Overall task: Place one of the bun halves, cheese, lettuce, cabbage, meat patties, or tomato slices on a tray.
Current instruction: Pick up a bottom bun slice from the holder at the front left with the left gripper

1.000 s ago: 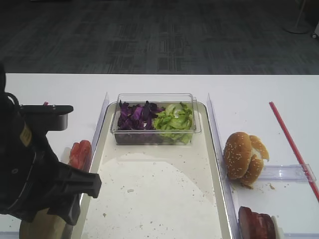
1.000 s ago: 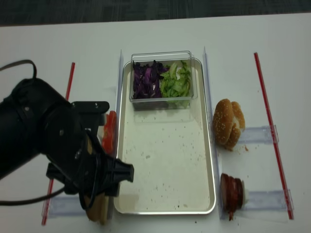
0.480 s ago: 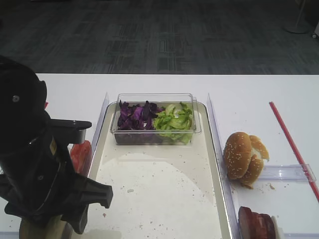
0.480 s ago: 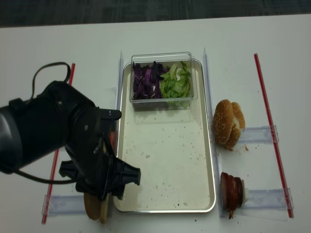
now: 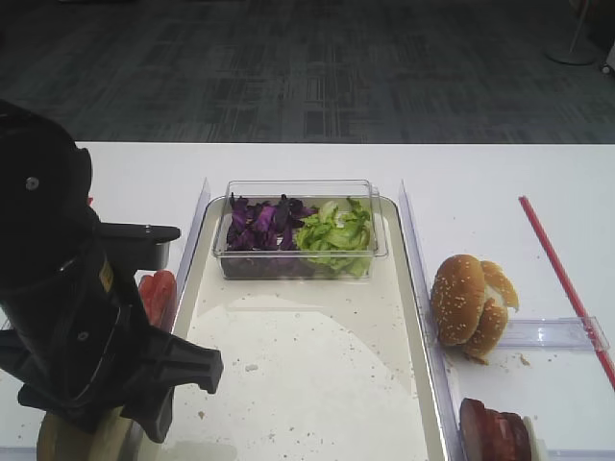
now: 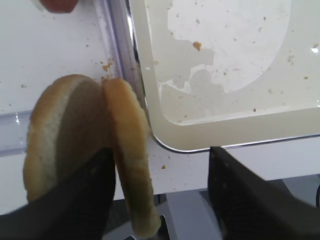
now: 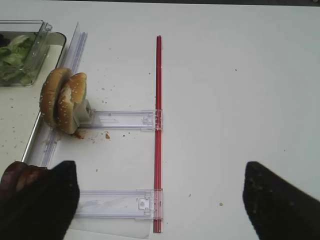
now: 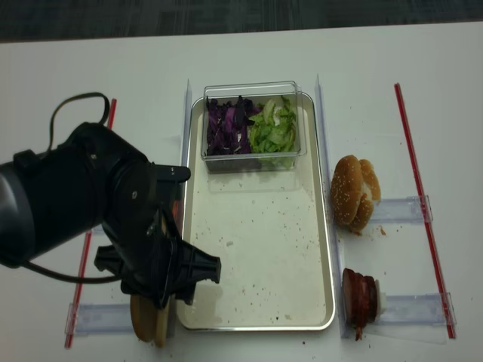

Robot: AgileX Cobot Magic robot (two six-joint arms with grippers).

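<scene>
- On the white surface the tray lies lengthwise at the centre of the realsense high view, its crumb-speckled floor bare but for a clear tub set at its 12 o'clock end.
- In the tub, the cabbage fills the 9 o'clock half and the lettuce the 3 o'clock half, touching in the middle.
- The bun halves stand on edge just outside the tray's 7 o'clock corner, pressed face to face against a clear rail.
- The left pincer hangs over them with its jaws apart; one finger lies against the cut face between the two halves, the other stands clear over the tray corner, so the nearer half sits between the jaws, not clamped.
- The tomato slices sit at 9 o'clock beside the tray, mostly hidden by the left arm.
- Seeded buns stand on edge at 3 o'clock of the tray, and the meat patties at 5 o'clock.
- The right pincer hovers above the surface beyond the patties, jaws spread wide, holding nothing; a red strip runs between its fingers.
</scene>
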